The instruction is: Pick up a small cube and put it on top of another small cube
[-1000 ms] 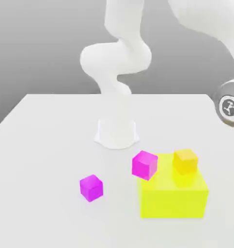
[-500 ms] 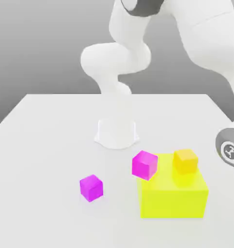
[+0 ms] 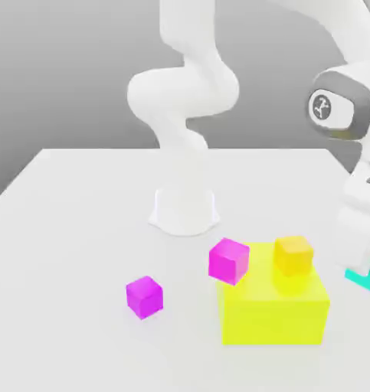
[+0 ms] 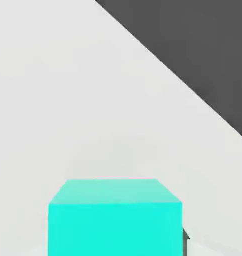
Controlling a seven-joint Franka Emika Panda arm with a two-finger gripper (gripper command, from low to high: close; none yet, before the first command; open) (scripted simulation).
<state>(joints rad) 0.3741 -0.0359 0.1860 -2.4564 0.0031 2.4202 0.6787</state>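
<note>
The small cube (image 3: 360, 280), cyan, sits at the exterior view's far right edge, level with the yellow block, and my gripper (image 3: 366, 268) is shut on it from above. In the hand view the same cyan cube (image 4: 115, 220) looms close, with a dark fingertip (image 4: 185, 239) against its side. Whether the cube rests on the table or hangs just above it, I cannot tell. Two magenta cubes are in view: one (image 3: 145, 296) alone on the table, the other (image 3: 229, 261) on top of the yellow block, at its left edge.
A large yellow block (image 3: 273, 310) stands at the front right with an orange-yellow cube (image 3: 293, 255) on top. The arm's white base (image 3: 184, 210) stands mid-table. The table edge (image 4: 178, 75) runs close to the held cube, dark floor beyond.
The arm swung and the hand rose at the exterior view's right edge. The gripper went from open to shut, and the cyan cube now shows at its fingers. The other cubes stayed put.
</note>
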